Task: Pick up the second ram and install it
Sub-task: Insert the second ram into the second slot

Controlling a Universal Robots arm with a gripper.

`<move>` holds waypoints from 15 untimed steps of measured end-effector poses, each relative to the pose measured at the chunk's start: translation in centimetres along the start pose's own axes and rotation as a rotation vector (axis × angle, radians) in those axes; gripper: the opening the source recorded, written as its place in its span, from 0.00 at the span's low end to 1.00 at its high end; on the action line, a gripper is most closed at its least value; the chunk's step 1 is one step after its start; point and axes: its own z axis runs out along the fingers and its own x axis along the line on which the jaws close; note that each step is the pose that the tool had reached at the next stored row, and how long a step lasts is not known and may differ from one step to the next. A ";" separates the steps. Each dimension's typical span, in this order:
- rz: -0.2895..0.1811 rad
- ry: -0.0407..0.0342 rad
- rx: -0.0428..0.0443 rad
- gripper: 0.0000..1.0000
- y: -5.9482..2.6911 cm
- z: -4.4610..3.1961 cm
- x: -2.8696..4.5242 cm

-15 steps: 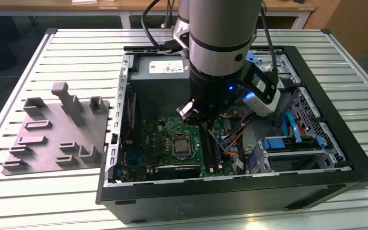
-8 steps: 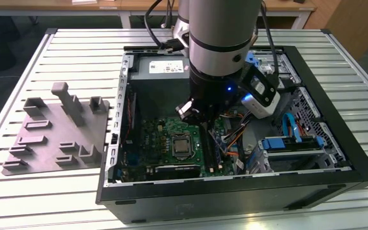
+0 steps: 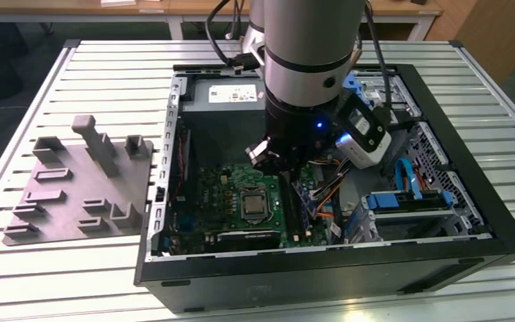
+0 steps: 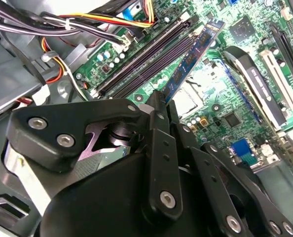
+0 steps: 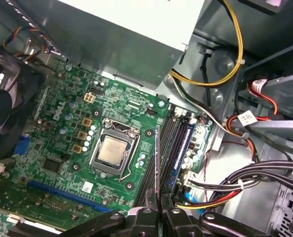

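The tool (image 5: 159, 211) is closed on the second ram (image 4: 191, 54), pinching its flat faces so it stands edge-on, low inside the open computer case (image 3: 472, 225) on the worktop (image 3: 105, 67). The stick sits at the memory slots (image 4: 146, 59), to the exterior view's right of the processor socket (image 5: 112, 150). Whether its lower edge touches a slot is hard to judge. The step in hand looks like insertion, which calls for lining it along a free slot and pressing straight down.
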 end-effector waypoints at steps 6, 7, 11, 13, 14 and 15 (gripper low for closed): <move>0.032 -0.0010 0.0028 0.14 0.00 0.01 0.00; 0.037 -0.0011 0.0034 0.14 0.00 0.01 0.00; 0.058 -0.0018 0.0052 0.14 0.00 0.02 0.00; 0.069 -0.0021 0.0062 0.14 0.00 0.02 0.00; 0.074 -0.0023 0.0066 0.14 0.00 0.02 0.00; 0.079 -0.0025 0.0070 0.14 0.00 0.03 0.00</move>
